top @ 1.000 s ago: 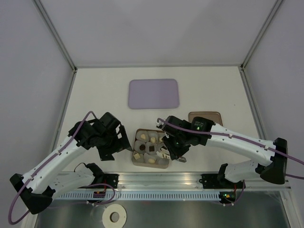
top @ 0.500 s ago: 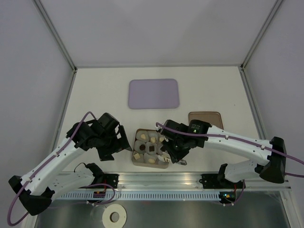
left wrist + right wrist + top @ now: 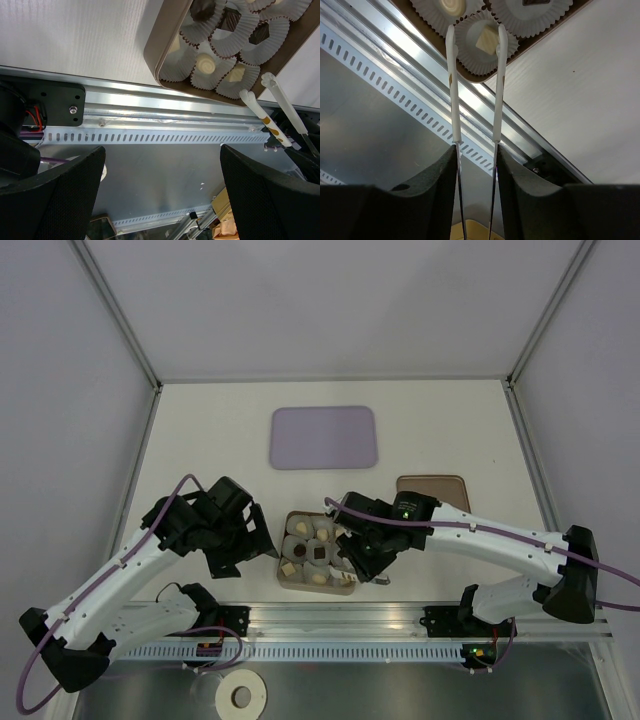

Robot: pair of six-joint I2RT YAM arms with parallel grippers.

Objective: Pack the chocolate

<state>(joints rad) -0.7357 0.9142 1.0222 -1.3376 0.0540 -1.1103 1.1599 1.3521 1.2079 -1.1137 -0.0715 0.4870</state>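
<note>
A brown box (image 3: 281, 576) holds white paper cups with the chocolate, cream and dark pieces (image 3: 205, 64) (image 3: 230, 21). My right gripper (image 3: 476, 155) is shut on white-tipped tweezers (image 3: 453, 100). The tweezer tips stand apart on either side of a cream square chocolate (image 3: 486, 41), which lies in the cup (image 3: 470, 57) at the box's near right corner. The same tweezers (image 3: 270, 117) show in the left wrist view. My left gripper (image 3: 162, 190) is open and holds nothing. It hangs just left of the box (image 3: 155, 55), over the white table.
A flat purple tray (image 3: 324, 437) lies at the back centre. A brown square lid (image 3: 432, 487) sits right of the box, behind the right arm. A slotted metal rail (image 3: 350, 620) runs along the table's near edge.
The right arm has shifted a little to the left, bringing the tweezers over the box's near right corner. The left arm has barely moved.
</note>
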